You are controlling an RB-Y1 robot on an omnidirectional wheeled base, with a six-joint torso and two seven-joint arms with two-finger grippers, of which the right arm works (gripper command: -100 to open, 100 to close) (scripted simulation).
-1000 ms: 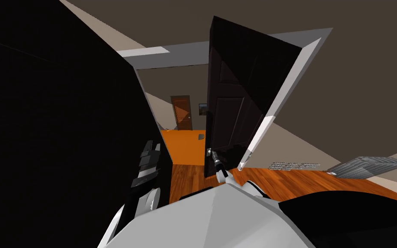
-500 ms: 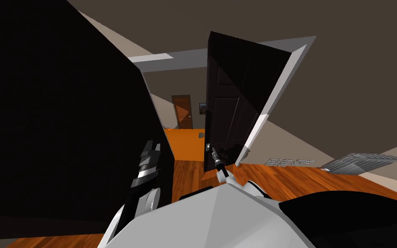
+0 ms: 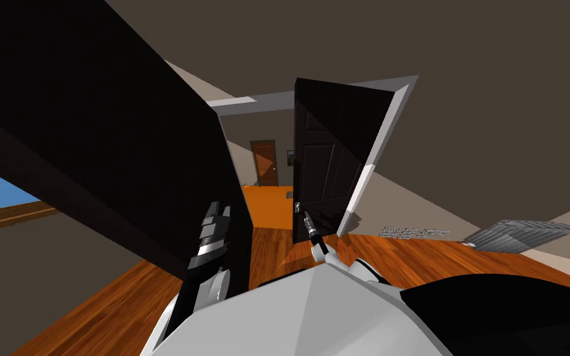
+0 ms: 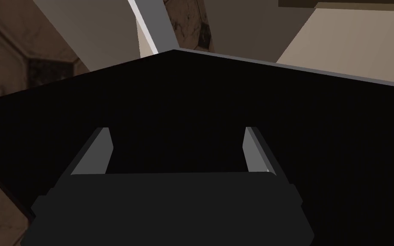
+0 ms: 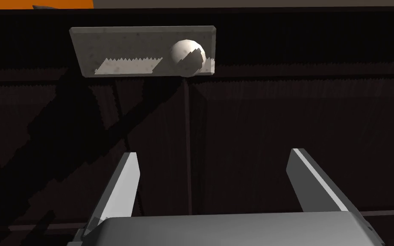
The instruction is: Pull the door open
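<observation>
Dark door [image 3: 324, 161] ajar; pale knob [image 5: 186, 57] half in shadow, beyond right gripper [image 5: 213, 153], fingers wide; left gripper [image 4: 177, 130] likewise wide

Right pincer [image 5: 213, 152]: thin light grey blade fingers [image 5: 121, 188] on a grey box.

You get a dim scene: the door [image 3: 324, 167] reads near black, a jagged-edged shadow crosses its plate [image 5: 123, 47], and the head view's walls [image 3: 494, 74] splay at the corners
</observation>
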